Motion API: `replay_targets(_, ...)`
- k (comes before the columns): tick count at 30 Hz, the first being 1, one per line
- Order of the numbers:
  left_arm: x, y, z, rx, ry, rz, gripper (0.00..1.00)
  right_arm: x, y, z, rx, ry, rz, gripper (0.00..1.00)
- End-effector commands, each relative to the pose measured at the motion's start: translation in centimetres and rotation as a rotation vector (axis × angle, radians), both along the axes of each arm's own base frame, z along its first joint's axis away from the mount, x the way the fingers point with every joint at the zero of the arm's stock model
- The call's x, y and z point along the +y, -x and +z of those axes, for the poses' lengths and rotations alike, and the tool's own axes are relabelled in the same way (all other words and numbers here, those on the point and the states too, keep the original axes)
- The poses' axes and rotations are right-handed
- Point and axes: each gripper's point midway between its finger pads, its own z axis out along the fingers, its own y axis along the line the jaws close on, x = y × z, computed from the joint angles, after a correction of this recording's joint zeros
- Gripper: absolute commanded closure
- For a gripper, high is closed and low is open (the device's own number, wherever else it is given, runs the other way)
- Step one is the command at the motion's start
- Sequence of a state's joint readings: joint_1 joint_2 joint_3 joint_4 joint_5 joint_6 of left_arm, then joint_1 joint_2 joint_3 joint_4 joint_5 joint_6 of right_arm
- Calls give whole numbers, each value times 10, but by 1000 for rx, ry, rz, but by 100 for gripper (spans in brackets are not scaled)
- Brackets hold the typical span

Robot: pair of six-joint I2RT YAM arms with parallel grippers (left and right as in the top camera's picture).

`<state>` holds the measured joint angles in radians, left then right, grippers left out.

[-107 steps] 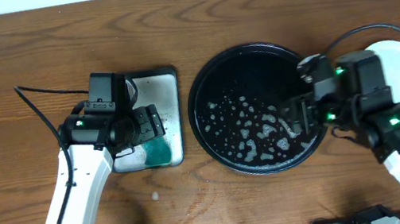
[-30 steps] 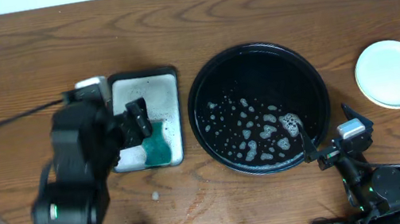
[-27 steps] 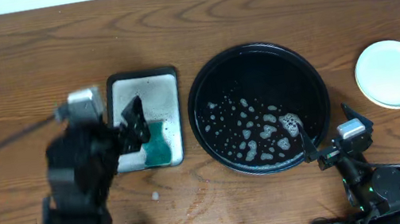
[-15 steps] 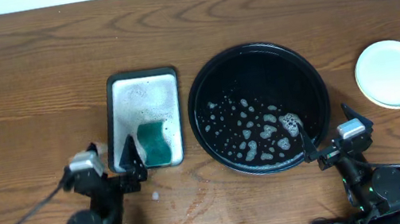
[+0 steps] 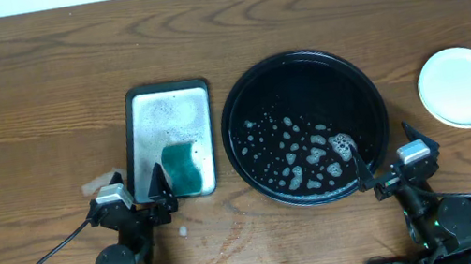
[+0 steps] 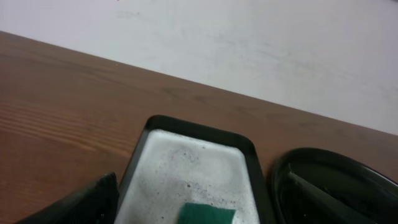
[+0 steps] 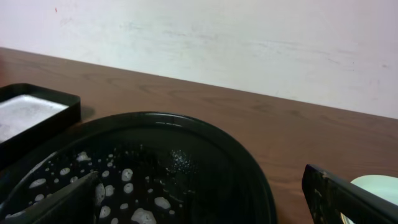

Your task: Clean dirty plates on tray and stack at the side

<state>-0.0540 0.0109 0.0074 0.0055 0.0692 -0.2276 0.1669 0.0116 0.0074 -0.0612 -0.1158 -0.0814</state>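
The round black tray (image 5: 304, 83) sits mid-table with only soap foam (image 5: 301, 155) in it and no plate on it. A pale mint plate (image 5: 463, 86) lies on the wood to the tray's right; I cannot tell whether others lie under it. My left gripper (image 5: 139, 190) is raised and still moving at the front edge, open and empty, its fingers facing the silver tray. My right gripper (image 5: 385, 158) rests open and empty at the black tray's front right rim. The right wrist view shows the foamy tray (image 7: 186, 127) between open fingers (image 7: 348, 199) and the plate's edge (image 7: 379, 186).
A rectangular silver tray (image 5: 166, 114) with foam stands left of the black tray, a green sponge (image 5: 182, 167) lying at its near end. The left wrist view shows that tray (image 6: 186, 155), the sponge (image 6: 207, 214) and the black tray's rim (image 6: 336, 162).
My left arm has pulled back from over the silver tray to the front edge, open, leaving the sponge there. The right arm, near the plate 3.6 s ago, has stayed parked at the front this last second.
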Motion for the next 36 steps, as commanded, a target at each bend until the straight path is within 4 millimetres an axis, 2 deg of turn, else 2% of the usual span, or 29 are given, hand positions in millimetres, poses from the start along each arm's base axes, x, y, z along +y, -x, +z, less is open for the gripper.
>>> replay_targets(1,2,0,-1,-3,-18,11,17,-2,0,0,-5,8,-6,1)
replay_targets(12,2,0,-3,6,-18,11,16,-2,0,0,-5,8,-6,1)
replay_targets(18,2,2,-18,69,-22,11,16,-2,0,0,-5,8,-6,1)
replay_targets(36,2,2,-19,74,-22,10,16,-2,0,0,-5,8,-6,1)
